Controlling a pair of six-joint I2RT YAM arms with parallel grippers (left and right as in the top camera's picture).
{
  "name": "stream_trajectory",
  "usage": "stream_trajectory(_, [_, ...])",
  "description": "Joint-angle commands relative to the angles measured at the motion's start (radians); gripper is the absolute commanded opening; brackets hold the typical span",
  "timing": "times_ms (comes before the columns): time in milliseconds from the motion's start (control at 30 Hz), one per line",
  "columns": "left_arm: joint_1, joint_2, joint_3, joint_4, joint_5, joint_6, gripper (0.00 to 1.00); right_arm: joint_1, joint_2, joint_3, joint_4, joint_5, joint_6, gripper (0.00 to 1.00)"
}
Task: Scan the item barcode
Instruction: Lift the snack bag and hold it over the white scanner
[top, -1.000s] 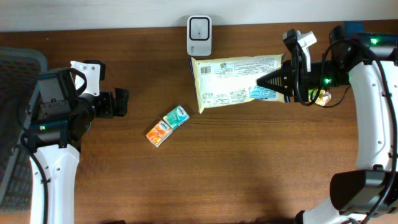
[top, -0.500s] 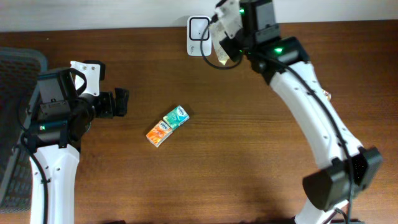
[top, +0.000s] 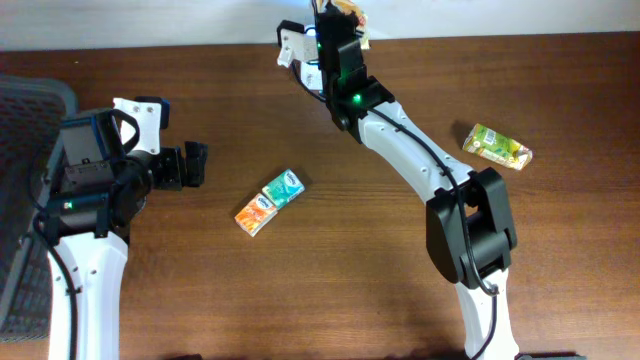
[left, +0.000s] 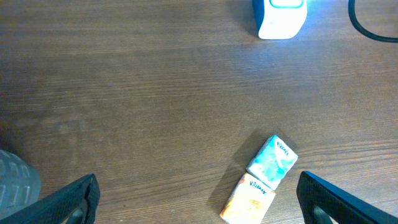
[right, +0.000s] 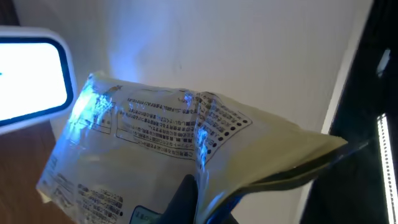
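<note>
Worktop, near edge to far.

- Near edge: only your two arm bases, left and right.
- Centre, a little toward the left edge: teal tissue pack and orange tissue pack. They touch end to end on a diagonal, with the orange one nearer you. Neither gripper is on them.
- Left edge, level with the packs: your left gripper has its fingers spread wide and nothing between them. It points in toward the packs but is well apart from them. The left wrist view shows both fingertips at the bottom corners, with the packs in view beyond them.
- Toward the right edge, farther back: green pouch lying flat on its own, tilted.
- Far edge, middle: your right arm reaches all the way across to here. The right gripper is pinched onto the lower edge of the yellow packet. This is the task item, held just beside the scanner.
- The scanner's white face glows, and blue light falls across the packet's printed panels.
- You cannot tell from these views whether the packet touches the scanner.
</note>
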Motion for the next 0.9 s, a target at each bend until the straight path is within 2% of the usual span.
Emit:
stream_trajectory(0, [0.003,-0.006,0.006,0.001,0.014,0.016,0.99,0.006,0.003,0.024,0.014,0.031,-0.095,0.04])
stream_trajectory(100, [0.003,-0.006,0.006,0.002,0.014,0.016,0.99,0.017,0.003,0.023,0.014,0.031,-0.166,0.04])
stream_trajectory(333, [0.003,-0.006,0.006,0.002,0.014,0.016,0.99,0.029,0.022,0.023,0.021,0.022,-0.226,0.04])
stream_trajectory(500, [0.003,-0.006,0.006,0.001,0.014,0.016,0.99,0.017,0.061,0.023,0.22,0.004,-0.291,0.04])
stream_trajectory(867, [0.003,-0.006,0.006,0.001,0.014,0.016,0.99,-0.032,0.061,0.023,0.19,0.013,-0.316,0.04])
